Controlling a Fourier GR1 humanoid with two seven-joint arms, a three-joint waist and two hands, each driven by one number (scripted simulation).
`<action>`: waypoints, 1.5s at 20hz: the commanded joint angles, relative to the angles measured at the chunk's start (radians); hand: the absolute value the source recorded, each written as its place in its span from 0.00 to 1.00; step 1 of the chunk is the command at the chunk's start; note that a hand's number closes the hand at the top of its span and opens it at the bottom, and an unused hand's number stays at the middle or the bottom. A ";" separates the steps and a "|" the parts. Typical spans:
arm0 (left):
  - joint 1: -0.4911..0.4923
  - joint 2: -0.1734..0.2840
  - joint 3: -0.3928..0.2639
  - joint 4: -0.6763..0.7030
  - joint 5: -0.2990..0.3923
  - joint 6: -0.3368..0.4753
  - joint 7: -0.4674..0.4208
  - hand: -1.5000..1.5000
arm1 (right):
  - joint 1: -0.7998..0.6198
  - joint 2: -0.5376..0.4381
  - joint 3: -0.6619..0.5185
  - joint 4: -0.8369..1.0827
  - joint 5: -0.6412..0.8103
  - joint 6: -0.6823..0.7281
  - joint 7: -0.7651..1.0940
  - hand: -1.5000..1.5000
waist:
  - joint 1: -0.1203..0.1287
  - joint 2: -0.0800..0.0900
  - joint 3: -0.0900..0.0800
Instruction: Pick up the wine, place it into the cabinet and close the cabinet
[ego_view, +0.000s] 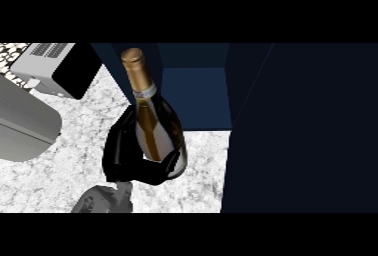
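Wine bottle (151, 117): centre, lifted, neck toward 12 o'clock, before the cabinet opening.
Hand (129, 160): black, fingers curled round the bottle's lower body; which arm cannot be told.
Cabinet (196, 97): dark blue, open, 1 o'clock; door (303, 130) at 3 o'clock.
Counter (66, 170): speckled white.
Appliance (55, 67): grey, 10 o'clock.
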 joint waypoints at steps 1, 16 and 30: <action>-0.101 -0.038 -0.005 -0.002 -0.030 0.077 0.117 1.00 | 0.068 -0.005 0.016 -0.201 -0.068 -0.001 0.075 0.00 | -0.002 0.000 0.000; -0.293 -0.095 -0.002 0.409 -0.022 0.162 -0.024 1.00 | 0.032 -0.014 -0.097 -0.187 -0.200 0.042 0.096 0.00 | -0.013 0.006 -0.001; -0.394 -0.095 0.002 0.718 0.252 0.092 -0.261 1.00 | 0.011 0.014 -0.078 -0.177 -0.171 0.060 0.093 0.00 | -0.026 0.009 -0.002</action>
